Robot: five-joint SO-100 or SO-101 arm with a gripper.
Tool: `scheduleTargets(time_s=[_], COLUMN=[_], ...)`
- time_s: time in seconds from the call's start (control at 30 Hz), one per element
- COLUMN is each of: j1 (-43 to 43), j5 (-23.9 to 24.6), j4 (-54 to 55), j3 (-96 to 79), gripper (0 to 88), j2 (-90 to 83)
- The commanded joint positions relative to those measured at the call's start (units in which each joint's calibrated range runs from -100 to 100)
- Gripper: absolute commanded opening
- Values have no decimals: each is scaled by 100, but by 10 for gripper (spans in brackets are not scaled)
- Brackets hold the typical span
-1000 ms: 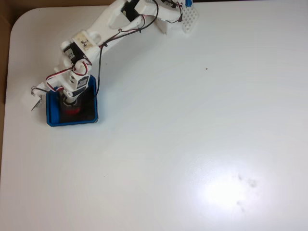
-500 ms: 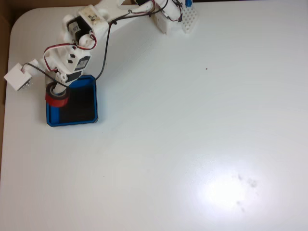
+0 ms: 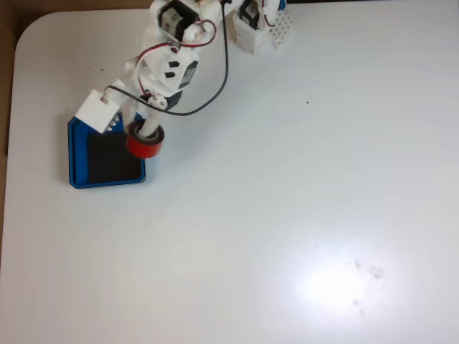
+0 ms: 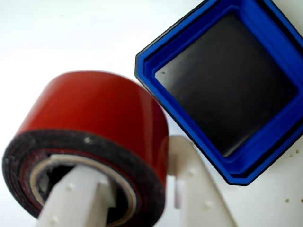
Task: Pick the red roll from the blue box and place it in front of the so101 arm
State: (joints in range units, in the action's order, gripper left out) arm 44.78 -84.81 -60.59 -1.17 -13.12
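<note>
The jaws (image 4: 142,198) are pinched on the red roll (image 4: 90,132): in the wrist view one white finger is threaded through the roll's open centre and the other is pressed against its outer red wall, so that the wound band is gripped between them. In the fixed view the roll (image 3: 145,141) is seen carried clear of the blue box (image 3: 74,154), hanging over the box's corner at about two o'clock, where the blue rim meets the white worktop (image 3: 287,215).

The roll is judged to be light and fairly stiff, a tightly wound ring unlikely to be crushed under this grip. Its glossy red face looks slippery, so a hold across the wall, through the hole, is thought safer than one on the outer curve alone. A drop would probably do it no harm, though it might roll away on edge.

The finger inside the core, the dark layered edge of the winding and the bare black floor of the box (image 4: 265,142) at two o'clock are shown by the wrist view. The so101 arm (image 3: 172,64), reaching from its base at twelve o'clock, and the open worktop in front of it, where the roll is to be set, are given by the fixed view.
</note>
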Motion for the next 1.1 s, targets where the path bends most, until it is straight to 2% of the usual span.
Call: scheduleTargets(time_s=[0.0,0.53,0.87,1.07], j1=[-565,-3027,-3652,-4483], j5=[14,23,-30,5], j4=[20,36,1389,1496], j3=[-593,-3549,-5598,-6263], gripper=[5,5,5,5], j2=[-878,-3169,-3846,-3963])
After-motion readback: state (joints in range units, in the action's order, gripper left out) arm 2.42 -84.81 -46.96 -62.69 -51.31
